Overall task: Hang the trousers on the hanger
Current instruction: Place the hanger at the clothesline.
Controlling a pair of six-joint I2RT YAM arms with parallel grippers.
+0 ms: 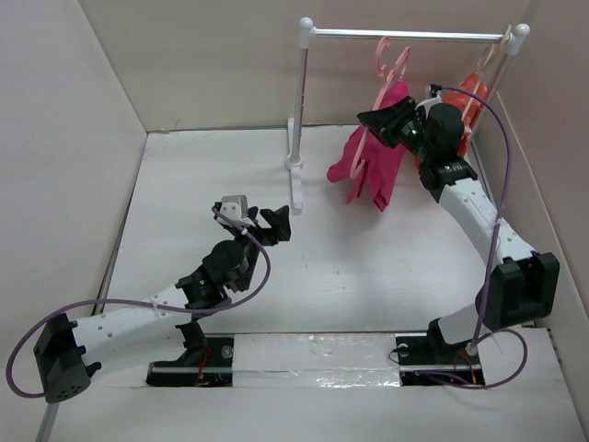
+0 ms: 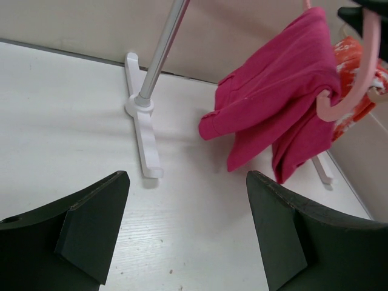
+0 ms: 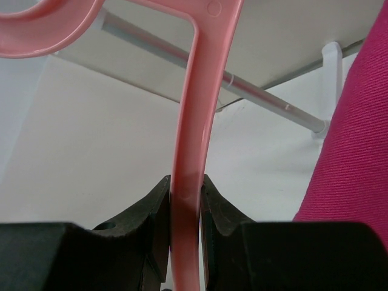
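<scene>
A white table (image 1: 175,230) was enclosed on three sides by pale panels (image 1: 64,138). A white clothes rack (image 1: 300,101) was stood toward its back, with the left foot (image 1: 296,191) laid flat on the surface. The left arm base (image 1: 191,361) and right arm base (image 1: 431,354) were bolted at the near edge, beside a glossy taped strip (image 1: 313,354).

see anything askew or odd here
The trousers hang bunched and lopsided on the hanger, one side trailing lower. The hanger itself is tilted, pinched in the right gripper, and its hook does not appear to sit on the rail.
</scene>
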